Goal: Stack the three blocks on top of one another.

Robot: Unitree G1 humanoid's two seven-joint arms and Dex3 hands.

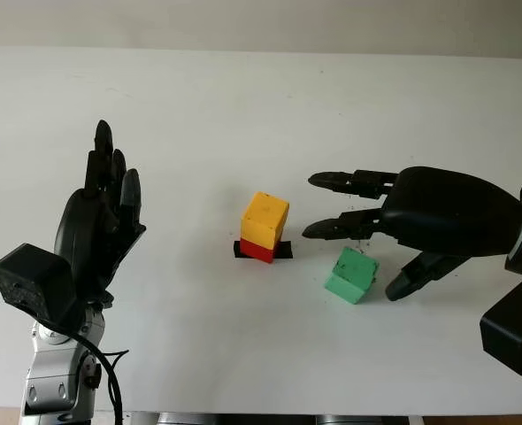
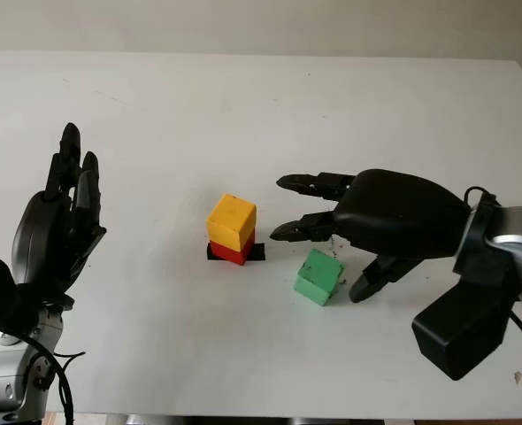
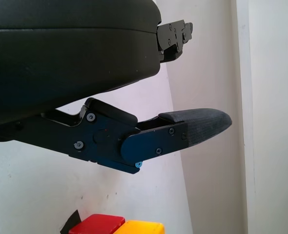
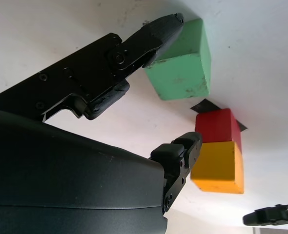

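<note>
A: Where do we stand with the stack?

B: Two of three are up. We see the yellow cube block point(image 1: 265, 219) sitting on the red cube block point(image 1: 257, 251), which rests on a small black tape marker point(image 1: 284, 251) near the middle of the white table point(image 1: 243, 106). The yellow one looks turned a little against the red one beneath it.

A: And the third?

B: The green cube block point(image 1: 353, 274) is down on the table, just right of the stack and a bit nearer to us, turned at an angle but sitting flat. Our right hand point(image 1: 367, 232) is around it, holding nothing: two fingers reach out to the left on its far side, the thumb point(image 1: 413, 276) hangs on its right, near side. From the right wrist, one fingertip point(image 4: 166, 24) sits at the green block's edge; we cannot tell if it touches.

A: The left hand?

B: Our left hand point(image 1: 102, 217) is raised at the left of the table, fingers straight and holding nothing, well apart from the blocks.

A: So which step?

B: We judge it is picking up the green block. Next we would need to close on opposite faces, lift it clear of the yellow top and set it down squarely, keeping the fingers from nudging the stack.
</note>
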